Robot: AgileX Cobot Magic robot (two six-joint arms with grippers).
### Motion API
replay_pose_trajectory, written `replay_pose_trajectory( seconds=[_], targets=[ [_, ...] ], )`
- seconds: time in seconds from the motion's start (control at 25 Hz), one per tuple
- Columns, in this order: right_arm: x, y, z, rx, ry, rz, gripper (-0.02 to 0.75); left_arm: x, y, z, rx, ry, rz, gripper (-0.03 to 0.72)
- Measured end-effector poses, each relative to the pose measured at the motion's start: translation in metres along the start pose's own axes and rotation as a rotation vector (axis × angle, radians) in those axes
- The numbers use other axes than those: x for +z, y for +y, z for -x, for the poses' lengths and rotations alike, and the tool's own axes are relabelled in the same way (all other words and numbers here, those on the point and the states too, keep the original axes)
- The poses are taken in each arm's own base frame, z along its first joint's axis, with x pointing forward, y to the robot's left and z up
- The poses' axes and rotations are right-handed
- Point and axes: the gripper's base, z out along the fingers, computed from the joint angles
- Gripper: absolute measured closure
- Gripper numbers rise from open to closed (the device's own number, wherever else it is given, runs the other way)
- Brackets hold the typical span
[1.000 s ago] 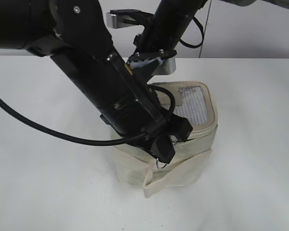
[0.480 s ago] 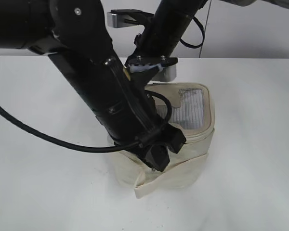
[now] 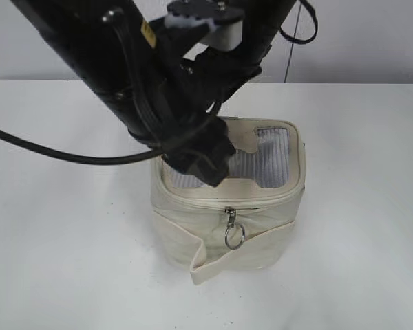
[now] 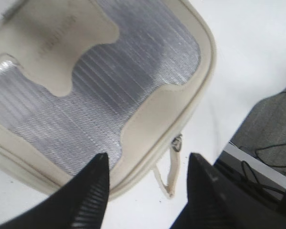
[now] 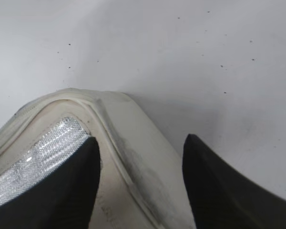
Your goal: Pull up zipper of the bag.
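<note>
The cream-white boxy bag (image 3: 261, 234) stands on the white table with its grey mesh top (image 3: 272, 155) facing up. The zipper (image 3: 261, 199) runs closed around the top rim; a silver slider with a ring pull (image 3: 233, 232) hangs at the front. My left gripper (image 3: 203, 165) is open and empty just above the bag's top; in the left wrist view its fingers (image 4: 145, 164) straddle the rim (image 4: 181, 102) near the slider (image 4: 176, 142). My right gripper (image 5: 140, 148) is open over the bag's rear corner (image 5: 128, 143); in the exterior view its fingers are hidden.
The loose cream band (image 3: 206, 265) sags at the bag's front lower corner. White table (image 3: 358, 206) lies all around. A dark cable (image 3: 48, 150) trails from the left arm over the table's left side.
My left gripper let go of the front slider's pull, rose and moved back over the bag's top. The right arm lifted. The bag now stands square with the ring pull hanging free.
</note>
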Motion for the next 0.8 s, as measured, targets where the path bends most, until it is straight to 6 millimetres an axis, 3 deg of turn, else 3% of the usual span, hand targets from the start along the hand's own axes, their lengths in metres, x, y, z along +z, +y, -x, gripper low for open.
replay_pose_trajectory(
  seconds=[0.2, 0.4, 0.6, 0.8],
  targets=[
    [-0.039, -0.026, -0.008, 0.083, -0.067, -0.054, 0.297, -0.014, 0.031, 0.015, -0.049, -0.09, 0.069, 0.277],
    [-0.07, -0.046, -0.025, 0.158, -0.101, -0.096, 0.297, -0.017, 0.073, 0.032, -0.087, -0.156, 0.114, 0.205],
    [-0.087, -0.057, -0.058, 0.239, -0.072, -0.105, 0.297, -0.001, 0.096, 0.054, -0.029, -0.191, 0.048, 0.176],
    [-0.094, -0.061, -0.089, 0.332, -0.032, -0.104, 0.297, 0.025, 0.104, 0.079, 0.059, -0.194, -0.054, 0.148]
  ],
)
